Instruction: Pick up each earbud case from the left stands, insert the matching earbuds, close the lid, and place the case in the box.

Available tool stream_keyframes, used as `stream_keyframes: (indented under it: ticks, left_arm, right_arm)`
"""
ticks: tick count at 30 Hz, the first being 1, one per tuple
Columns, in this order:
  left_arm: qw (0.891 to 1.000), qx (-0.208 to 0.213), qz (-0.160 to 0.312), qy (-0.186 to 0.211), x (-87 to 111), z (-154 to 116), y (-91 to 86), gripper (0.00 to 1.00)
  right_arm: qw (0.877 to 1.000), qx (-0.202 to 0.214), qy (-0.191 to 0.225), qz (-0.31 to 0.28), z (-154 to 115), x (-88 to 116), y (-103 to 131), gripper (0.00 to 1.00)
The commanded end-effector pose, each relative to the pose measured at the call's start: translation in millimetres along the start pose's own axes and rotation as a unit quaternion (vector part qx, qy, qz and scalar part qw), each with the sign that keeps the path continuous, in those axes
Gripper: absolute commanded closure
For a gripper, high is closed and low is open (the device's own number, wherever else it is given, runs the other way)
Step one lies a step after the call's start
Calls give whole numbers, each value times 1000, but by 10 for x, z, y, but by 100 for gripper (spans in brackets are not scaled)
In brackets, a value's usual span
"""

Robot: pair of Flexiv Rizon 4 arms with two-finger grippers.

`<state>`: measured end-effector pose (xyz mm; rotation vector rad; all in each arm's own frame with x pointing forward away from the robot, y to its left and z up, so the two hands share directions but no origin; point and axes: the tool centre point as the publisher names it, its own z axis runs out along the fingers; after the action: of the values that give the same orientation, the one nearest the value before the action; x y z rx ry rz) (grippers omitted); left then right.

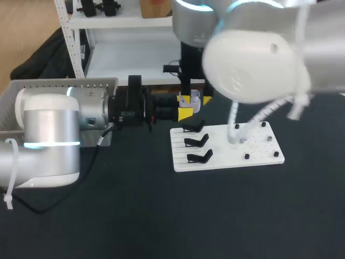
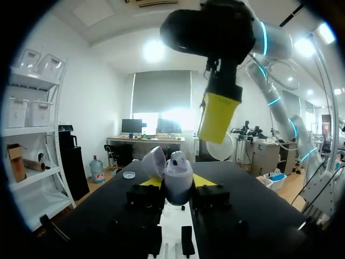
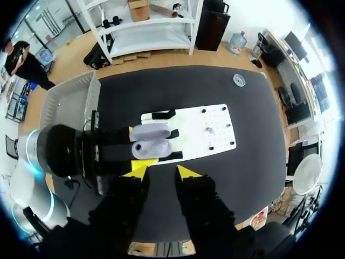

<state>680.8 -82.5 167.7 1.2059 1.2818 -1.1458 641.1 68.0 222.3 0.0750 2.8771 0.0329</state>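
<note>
1. Above the desk [image 1: 161, 216], just off the white board's [image 1: 259, 145] far left corner, your left tool [image 2: 177, 182] is clenched on the earbud case [image 2: 178, 175], one yellow tip on each side of its body.
2. You hold the case off the desk with its lid [image 2: 153, 162] swung open to one side. A pale earbud [image 2: 177, 157] sits in the top of the body.
3. Your right tool [image 3: 161, 172] hangs directly over the case, fingers pointing down. They are spread, with nothing between them and not touching the case.
4. From the left wrist, you see only one of the right tool's yellow fingers [image 2: 218, 116], just above the open case.
5. Three black stands [image 1: 195, 142] sit in a row along the board's left edge, near the case but below it.
6. The grey box [image 1: 59, 84] lies at the desk's left, behind your left arm, well apart from the case.
7. A small label [image 1: 126, 114] on the left wrist is too small to read.
</note>
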Motion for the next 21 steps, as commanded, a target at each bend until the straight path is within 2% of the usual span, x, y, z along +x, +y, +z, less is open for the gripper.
stream_keyframes:
  ticks: [1,5,11,16,21]
  left_arm:
    - [1000,-1,1,-1,3,3,2,100]
    - [1000,-1,1,-1,3,3,2,100]
    - [1000,-1,1,-1,3,3,2,100]
    - [1000,-1,1,-1,3,3,2,100]
    - [1000,-1,1,-1,3,3,2,100]
  right_arm:
    - [998,-29,-56,-5,50,297,-399,66]
    - [998,-31,-58,3,144,405,-600,62]
    - [997,-32,-49,50,393,499,-872,56]
    - [994,-33,-38,95,673,503,-963,55]
    - [992,-40,-34,112,965,459,-1008,56]
